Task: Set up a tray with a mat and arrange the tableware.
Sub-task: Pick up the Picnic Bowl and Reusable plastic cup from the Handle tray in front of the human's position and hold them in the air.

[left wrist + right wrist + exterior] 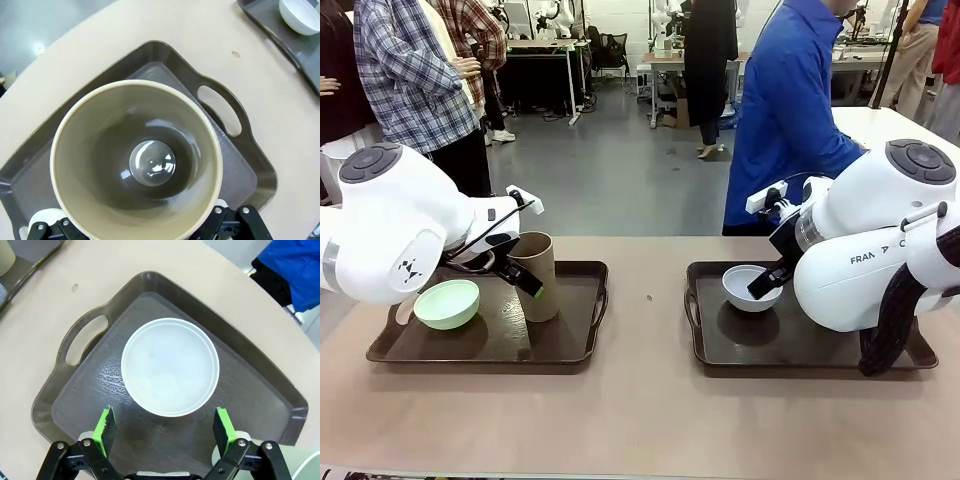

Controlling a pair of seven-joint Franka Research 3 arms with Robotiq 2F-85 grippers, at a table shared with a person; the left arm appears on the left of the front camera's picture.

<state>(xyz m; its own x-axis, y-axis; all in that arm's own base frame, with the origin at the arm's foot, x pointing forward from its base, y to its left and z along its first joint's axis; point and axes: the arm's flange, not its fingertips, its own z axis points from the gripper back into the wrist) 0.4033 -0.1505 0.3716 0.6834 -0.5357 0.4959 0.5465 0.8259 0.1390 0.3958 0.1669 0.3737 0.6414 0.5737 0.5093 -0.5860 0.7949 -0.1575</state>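
The left arm reaches in low from 9 o'clock with its wrist angled down. Its claw (532,283) is set wide astride the brown tumbler (536,262), one finger crossing the tumbler's near side. The tumbler stands toward the 3 o'clock end of the left tray (570,345), and the mint green bowl (447,303) sits at its 9 o'clock on the same tray. Seen down the left wrist, the tumbler's cream rim covers the pads (so whether they touch its wall cannot be told).

The right arm bends in from 3 o'clock. Its claw (164,416) is spread, its green pads (106,424) apart from the white bowl (170,367) and at its 6 o'clock. The bowl rests toward the back of the right tray's 9 o'clock end. In the front view the arm's bulk hides that tray's 3 o'clock half. A pale green vessel (302,462) is cut off at the right wrist picture's 5 o'clock corner (too little shows to tell its form).
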